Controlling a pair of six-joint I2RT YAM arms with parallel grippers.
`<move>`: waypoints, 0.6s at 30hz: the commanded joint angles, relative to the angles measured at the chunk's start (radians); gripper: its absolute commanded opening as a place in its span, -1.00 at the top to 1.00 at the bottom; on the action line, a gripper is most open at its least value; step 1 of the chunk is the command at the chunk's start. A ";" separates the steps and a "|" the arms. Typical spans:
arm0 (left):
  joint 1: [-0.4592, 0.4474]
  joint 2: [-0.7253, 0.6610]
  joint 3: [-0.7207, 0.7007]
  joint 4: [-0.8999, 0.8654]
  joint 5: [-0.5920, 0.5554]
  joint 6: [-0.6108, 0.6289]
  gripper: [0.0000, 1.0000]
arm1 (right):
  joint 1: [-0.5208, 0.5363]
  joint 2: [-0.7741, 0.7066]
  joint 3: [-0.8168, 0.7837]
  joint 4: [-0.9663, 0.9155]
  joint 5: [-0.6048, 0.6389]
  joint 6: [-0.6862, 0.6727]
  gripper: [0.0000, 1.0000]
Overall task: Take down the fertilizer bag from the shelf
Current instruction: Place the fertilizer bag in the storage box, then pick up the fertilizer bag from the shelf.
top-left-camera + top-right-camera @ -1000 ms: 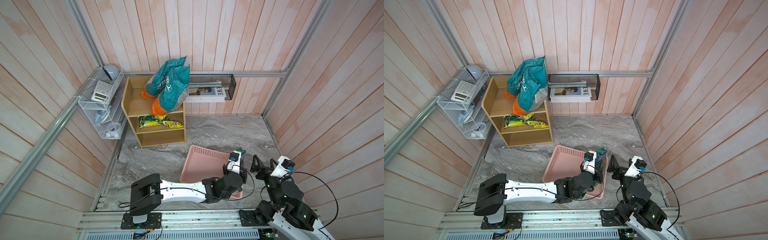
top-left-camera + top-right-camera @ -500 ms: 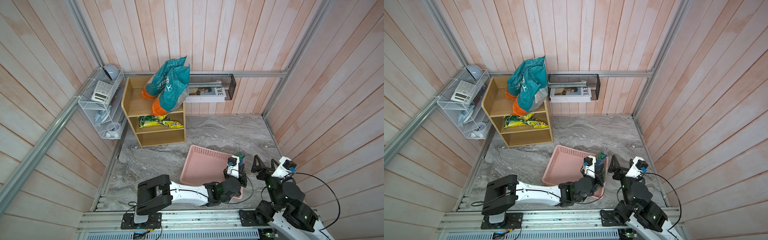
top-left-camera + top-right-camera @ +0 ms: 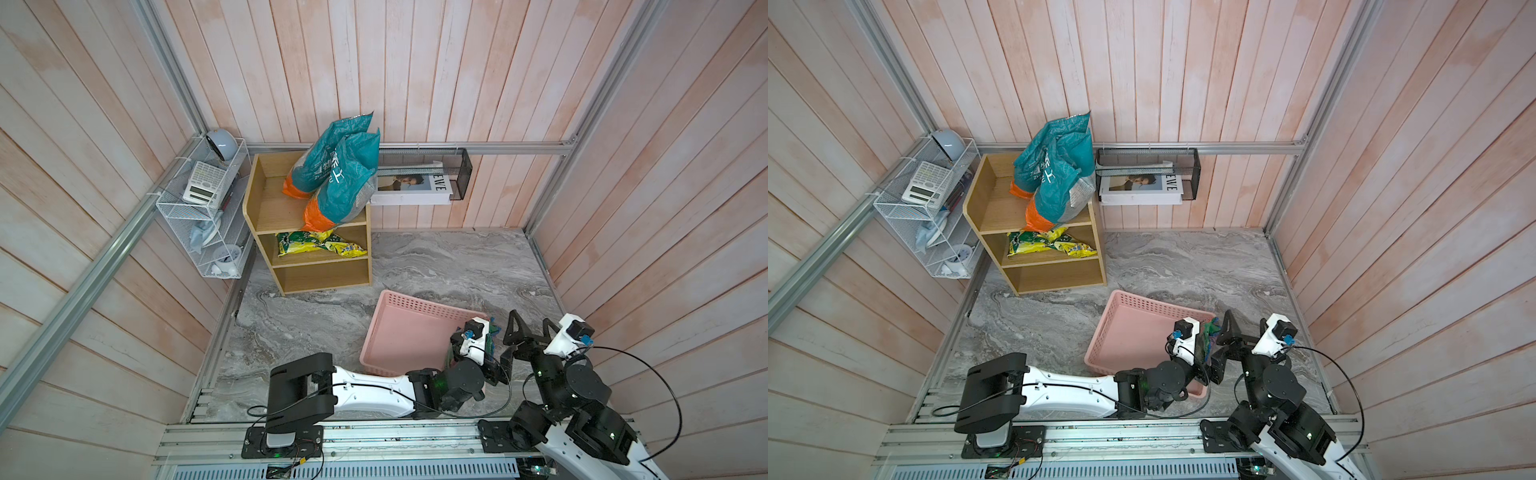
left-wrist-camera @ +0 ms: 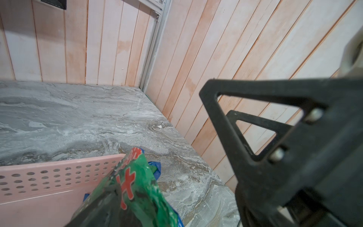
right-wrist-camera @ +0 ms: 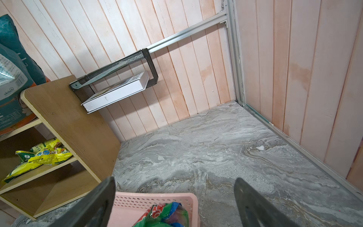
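A small green fertilizer bag [image 5: 163,214] with red print stands in the right corner of the pink basket [image 3: 415,301], off the shelf. It shows in both top views [image 3: 1208,332]. My left gripper [image 4: 173,187] is open around it. The bag [image 4: 137,186] leans on one finger; the other finger stands well clear. Just right of the basket, my right gripper [image 3: 531,320] hangs open and empty over the floor [image 5: 174,179]. The oak shelf [image 3: 266,199] stands at the back left.
Two large teal and orange bags [image 3: 340,178] stand on the shelf's top tier. A yellow-green bag [image 3: 320,245] lies on the middle tier. A white wire rack [image 3: 199,216] hangs left of the shelf. A black mesh basket [image 3: 463,178] on the back wall holds a book.
The left gripper has come a little nearer along the basket's right side. Its jaws, shut on the green bag before, now stand apart. The right arm has barely moved.
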 commanded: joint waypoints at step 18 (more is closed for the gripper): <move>0.384 -0.834 0.067 -0.591 -0.465 0.461 -1.00 | 0.002 0.081 0.016 0.035 -0.102 -0.016 -0.96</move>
